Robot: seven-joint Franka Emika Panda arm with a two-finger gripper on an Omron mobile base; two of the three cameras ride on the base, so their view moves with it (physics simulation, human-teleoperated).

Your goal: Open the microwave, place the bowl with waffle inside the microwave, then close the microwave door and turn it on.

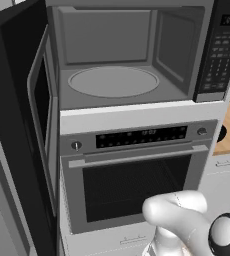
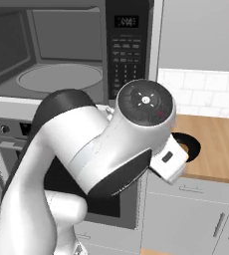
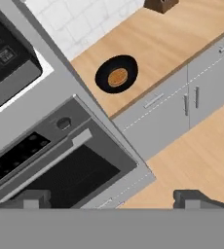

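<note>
The gripper [image 3: 113,198] stands wide, its two dark fingertips [image 3: 28,198] far apart at the bottom of the hand view, holding nothing and hanging in free air well apart from everything below. At about twelve o'clock from it sits one bowl [image 3: 116,74], black and shallow, on the wooden tabletop [image 3: 182,39], near the tabletop's front edge and just beside the grey wall of the appliance column; bare wood lies open around it toward two o'clock. One waffle [image 3: 118,77], orange-brown, lies in the bowl's middle. At ten o'clock is the steel oven [image 3: 60,160] with its one horizontal handle [image 3: 46,163]. Above the oven, the microwave [image 1: 132,55] is open: its one round turntable [image 1: 113,81] is bare, and the microwave door [image 1: 22,115] is swung fully out at nine o'clock. The keypad panel [image 1: 221,50] lies at three o'clock of the cavity.
</note>
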